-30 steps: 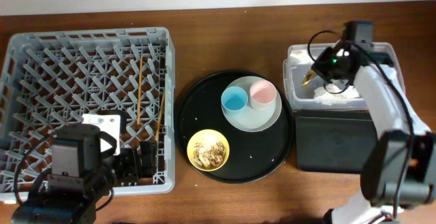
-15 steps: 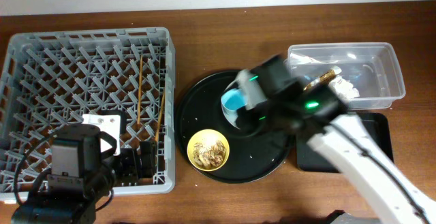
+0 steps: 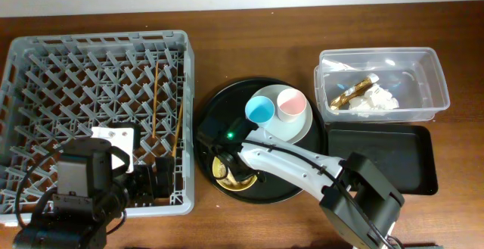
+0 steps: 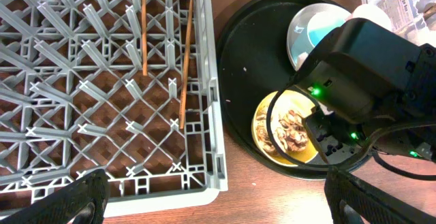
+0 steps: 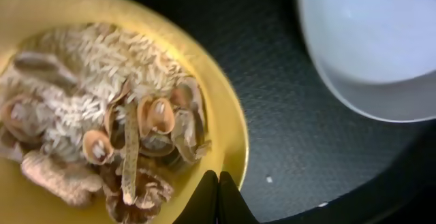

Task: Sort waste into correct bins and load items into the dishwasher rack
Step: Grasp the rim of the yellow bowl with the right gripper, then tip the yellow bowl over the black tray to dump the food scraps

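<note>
Right gripper [image 5: 218, 200]: fingers pressed together, tips at the bowl [image 5: 228, 125] rim. Bowl sits on the round tray [image 4: 238, 67], near-left part, with scraps [image 5: 102, 108] inside. Plate [image 3: 291, 132] with blue cup [image 3: 261, 110] and pink cup [image 3: 290, 104] at the tray's far side. Left gripper [image 4: 218, 200]: spread wide, left of the tray, over the rack [image 4: 211, 115] edge. Chopsticks [image 4: 185, 60] lie in the rack.

**Colours on my screens**

I read a grey rack [image 3: 98, 41] with a lattice floor, and tan wooden chopsticks [image 3: 156, 98]. The round tray [image 3: 219, 105] is black. I also see:

- blue cup [image 3: 260, 110]
- pink cup [image 3: 289, 103]
- pale grey-white plate [image 3: 299, 128]
- yellow bowl [image 5: 211, 81]
- beige-brown scraps [image 5: 88, 115]
- clear tub [image 3: 439, 75]
- gold wrapper [image 3: 349, 94]
- white napkin [image 3: 376, 98]
- black rectangular tray [image 3: 378, 158]
- brown table [image 3: 249, 29]
</note>
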{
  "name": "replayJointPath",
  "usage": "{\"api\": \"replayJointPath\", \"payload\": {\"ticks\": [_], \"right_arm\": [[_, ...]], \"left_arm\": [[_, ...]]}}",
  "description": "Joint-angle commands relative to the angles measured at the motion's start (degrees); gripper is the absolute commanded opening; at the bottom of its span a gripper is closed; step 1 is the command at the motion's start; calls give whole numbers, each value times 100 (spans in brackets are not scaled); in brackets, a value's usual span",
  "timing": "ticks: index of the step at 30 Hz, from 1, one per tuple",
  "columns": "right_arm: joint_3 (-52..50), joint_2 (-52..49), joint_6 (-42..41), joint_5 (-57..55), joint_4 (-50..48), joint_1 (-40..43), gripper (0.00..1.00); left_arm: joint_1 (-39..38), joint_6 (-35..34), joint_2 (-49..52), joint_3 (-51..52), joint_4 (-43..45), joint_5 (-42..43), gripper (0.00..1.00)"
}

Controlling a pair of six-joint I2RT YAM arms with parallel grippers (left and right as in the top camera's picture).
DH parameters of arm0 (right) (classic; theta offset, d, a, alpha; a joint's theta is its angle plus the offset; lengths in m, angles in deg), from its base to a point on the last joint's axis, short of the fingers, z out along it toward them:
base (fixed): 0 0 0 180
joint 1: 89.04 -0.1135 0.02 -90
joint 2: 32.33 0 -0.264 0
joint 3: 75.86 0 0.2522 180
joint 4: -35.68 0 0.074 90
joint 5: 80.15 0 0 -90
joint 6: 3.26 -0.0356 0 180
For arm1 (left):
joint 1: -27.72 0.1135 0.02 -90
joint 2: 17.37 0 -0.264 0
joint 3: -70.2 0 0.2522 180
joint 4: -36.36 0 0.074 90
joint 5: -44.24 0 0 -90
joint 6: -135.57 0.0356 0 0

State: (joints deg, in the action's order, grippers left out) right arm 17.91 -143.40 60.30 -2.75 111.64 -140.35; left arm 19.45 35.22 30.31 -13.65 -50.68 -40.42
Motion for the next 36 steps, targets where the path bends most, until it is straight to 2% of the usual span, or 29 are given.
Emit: {"api": "replayJointPath", "payload": {"ticks": [1,6,10,11,12,14,19,20,21,22,24,28,36], "right_arm": [[-24,-57,-157,-610,212,205,4],[-24,-26,-151,-605,516,1102,4],[-20,761,24,-212,463,629,5],[-20,977,24,9,278,238,13],[-20,955,22,459,98,-42,61],[-20,944,22,925,-197,-260,98],[-20,944,22,940,-564,-306,100],[-20,944,22,940,-551,-306,82],[-31,944,22,942,-544,-306,71],[-83,944,20,942,-555,-326,65],[-393,944,20,940,-756,-345,46],[-1032,944,17,942,-1357,-345,43],[-1510,944,17,964,-1853,-345,24]], "left_arm": [[-2,-46,-17,-15,9,-24,99],[-2,-46,-17,-15,9,-24,99],[-2,-46,-17,-15,9,-24,99],[-2,-46,-17,-15,9,-24,99],[-2,-46,-17,-15,9,-24,99],[-2,-46,-17,-15,9,-24,99],[-2,-46,-17,-15,9,-24,99],[-2,-46,-17,-15,9,-24,99],[-2,-48,-17,-15,9,-24,99],[-2,-46,-17,-15,9,-24,99],[-2,-46,-17,-15,9,-24,99],[-2,-46,-17,-15,9,-24,99],[-2,-46,-17,-15,9,-24,99]]}}
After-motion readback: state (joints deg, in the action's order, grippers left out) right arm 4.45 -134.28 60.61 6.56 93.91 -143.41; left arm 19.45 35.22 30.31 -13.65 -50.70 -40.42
